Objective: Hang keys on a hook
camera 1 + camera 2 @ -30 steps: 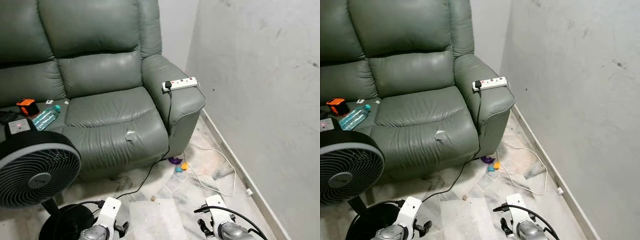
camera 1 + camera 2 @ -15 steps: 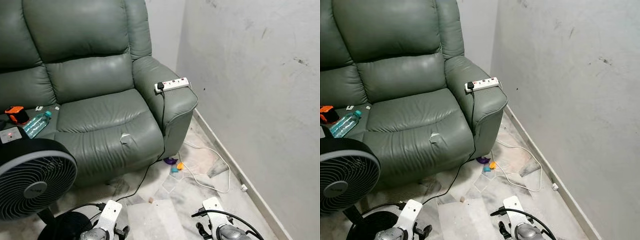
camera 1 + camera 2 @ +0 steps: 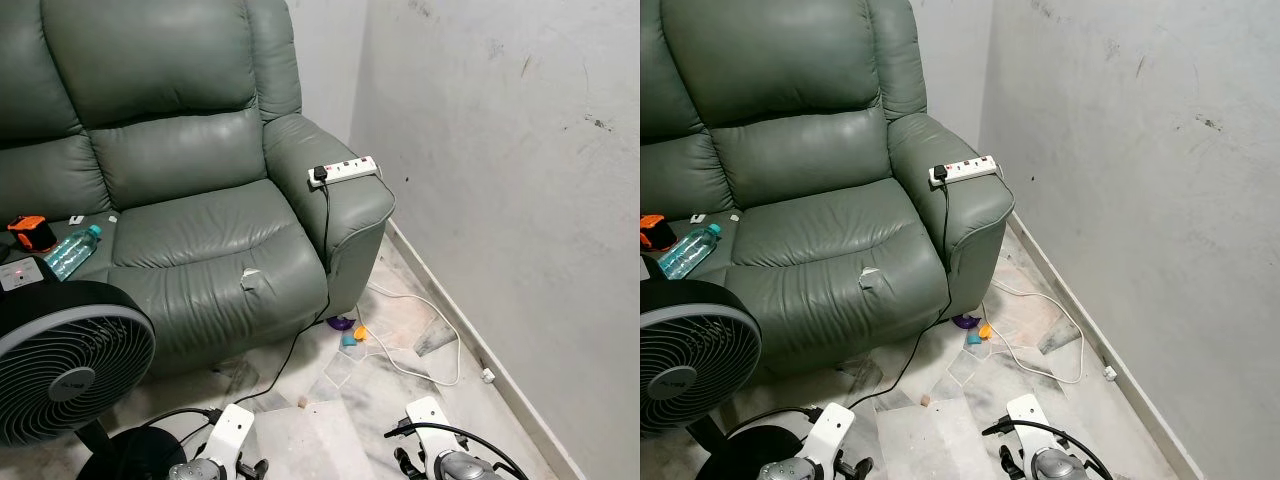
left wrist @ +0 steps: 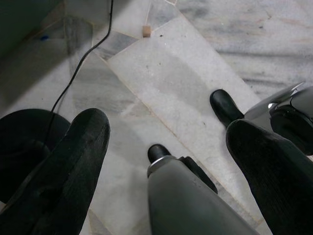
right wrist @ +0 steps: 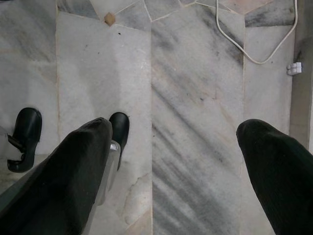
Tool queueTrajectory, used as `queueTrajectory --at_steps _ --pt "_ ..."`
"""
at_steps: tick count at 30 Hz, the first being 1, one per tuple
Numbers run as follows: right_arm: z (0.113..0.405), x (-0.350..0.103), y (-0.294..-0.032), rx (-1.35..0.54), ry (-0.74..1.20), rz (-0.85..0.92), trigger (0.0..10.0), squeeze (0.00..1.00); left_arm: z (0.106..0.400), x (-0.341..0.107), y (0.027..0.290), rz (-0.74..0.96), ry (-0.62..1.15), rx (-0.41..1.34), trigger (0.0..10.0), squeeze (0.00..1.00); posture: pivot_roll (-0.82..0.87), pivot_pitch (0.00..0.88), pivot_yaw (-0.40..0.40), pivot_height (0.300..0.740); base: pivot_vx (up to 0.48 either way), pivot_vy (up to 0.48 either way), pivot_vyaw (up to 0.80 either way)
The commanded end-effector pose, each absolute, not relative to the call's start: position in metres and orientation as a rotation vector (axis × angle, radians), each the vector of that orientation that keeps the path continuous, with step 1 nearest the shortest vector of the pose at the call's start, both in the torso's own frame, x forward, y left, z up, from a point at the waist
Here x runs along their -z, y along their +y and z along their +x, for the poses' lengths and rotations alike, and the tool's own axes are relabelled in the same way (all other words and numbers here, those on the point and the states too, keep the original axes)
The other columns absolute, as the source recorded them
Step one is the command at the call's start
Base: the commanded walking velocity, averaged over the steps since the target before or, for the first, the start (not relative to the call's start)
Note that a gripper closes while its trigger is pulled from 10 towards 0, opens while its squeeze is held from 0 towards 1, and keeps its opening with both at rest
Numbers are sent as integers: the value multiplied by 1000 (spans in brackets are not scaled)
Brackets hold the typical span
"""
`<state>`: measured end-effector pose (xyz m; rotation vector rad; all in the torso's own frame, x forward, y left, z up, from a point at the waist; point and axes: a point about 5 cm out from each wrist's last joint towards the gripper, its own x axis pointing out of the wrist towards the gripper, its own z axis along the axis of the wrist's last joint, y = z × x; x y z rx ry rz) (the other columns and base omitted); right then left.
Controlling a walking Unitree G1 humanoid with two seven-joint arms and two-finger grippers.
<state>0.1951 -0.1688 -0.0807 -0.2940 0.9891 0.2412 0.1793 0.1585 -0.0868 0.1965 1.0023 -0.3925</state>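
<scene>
Both arms hang low over the marble floor (image 5: 195,122). Left claw (image 4: 166,147) and right claw (image 5: 176,161) each gape wide with nothing between the 2 fingers. Green sofa (image 3: 190,200) ahead, power strip (image 3: 345,170) on its armrest, fan (image 3: 70,365) at left. Can't spot keys or hook.

- My left arm (image 3: 215,455) hangs low at my left side, silver wrist with its white housing just inside the head view's lower edge.
- My right arm (image 3: 440,455) hangs the same way at my right side, a black cable looped over the wrist.
- Left gripper (image 4: 168,147): the two black fingers (image 4: 63,171) stand wide apart, nothing between them, pointing down at the floor.
- Right gripper (image 5: 171,156): fingers (image 5: 73,171) likewise spread wide, empty, pointing down.
- Left wrist view takes in one of my silver legs (image 4: 188,196) and both black feet (image 4: 225,105).
</scene>
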Motion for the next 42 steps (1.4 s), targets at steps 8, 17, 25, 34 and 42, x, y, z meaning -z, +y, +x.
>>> queueTrajectory --at_steps 8,17,25,34,42 --pt "194 81 -167 -256 989 -290 10000 0 184 85 147 211 990 399 10000 0 32 0 -7 740 0 0 -454" --pt "194 82 -166 -243 998 -276 10000 0 187 85 146 232 995 400 10000 0 33 0 -1 740 0 0 -577" --pt "209 75 -162 -17 975 116 10000 0 206 72 186 -7 903 42 10000 0 22 0 3 740 0 0 -771" --pt "218 70 -158 -10 945 169 10000 0 196 77 192 -31 923 3 10000 0 2 22 6 740 0 0 -245" --pt "215 70 -170 90 936 222 10000 0 198 76 180 -25 914 98 10000 0 -47 75 18 740 0 0 0"
